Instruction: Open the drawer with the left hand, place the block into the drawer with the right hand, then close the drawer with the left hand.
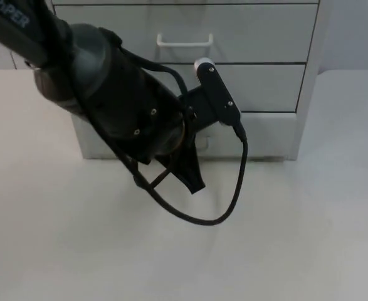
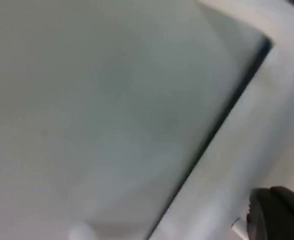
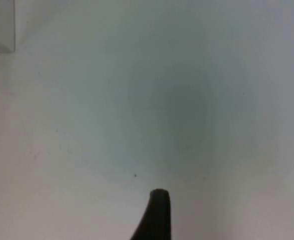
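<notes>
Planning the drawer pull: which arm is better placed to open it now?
Left. Its hand hangs right in front of the drawer unit, whose drawers look shut, near the white handle. The right hand faces bare table.

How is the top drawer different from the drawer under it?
The top drawer shows its white handle; the lower drawer is half hidden behind the left arm, so no handle can be seen on it. The left gripper hangs nearer the lower drawer than the top drawer. Both drawers are pale grey and look shut. The right gripper waits over the table.
</notes>
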